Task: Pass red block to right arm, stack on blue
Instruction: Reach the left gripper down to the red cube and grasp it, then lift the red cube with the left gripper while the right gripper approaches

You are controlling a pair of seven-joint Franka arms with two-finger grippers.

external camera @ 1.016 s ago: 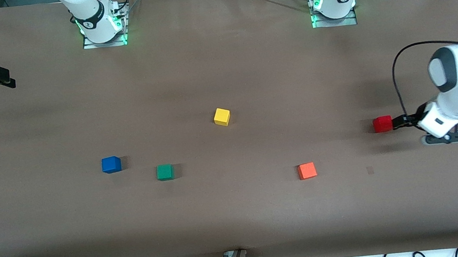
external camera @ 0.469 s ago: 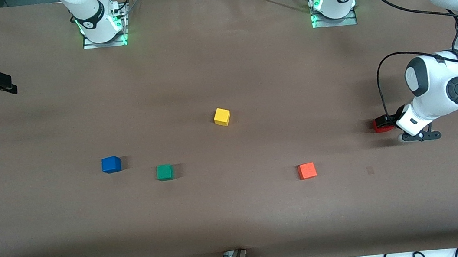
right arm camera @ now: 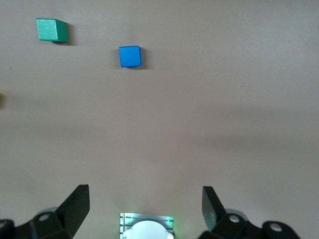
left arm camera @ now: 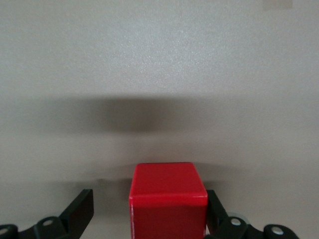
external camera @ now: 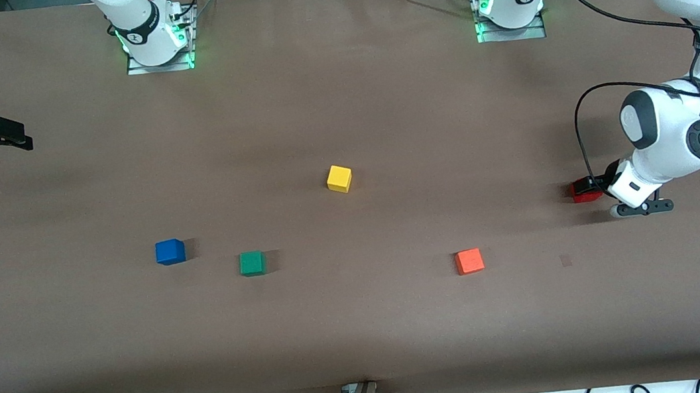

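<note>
Straddling red block (left arm camera: pixel 168 199), left claw (left arm camera: pixel 149 219) agape

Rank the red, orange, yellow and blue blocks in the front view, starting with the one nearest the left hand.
1. Red block: between the left hand's fingers, at the left arm's end.
2. Orange block: nearer the front camera.
3. Yellow block: mid-table.
4. Blue block: toward the right arm's end.

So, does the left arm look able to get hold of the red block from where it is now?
Probably yes. The left gripper is down at the table with the red block between its fingers: one finger stands apart, the other looks close to it. Nothing lies in the way.
</note>
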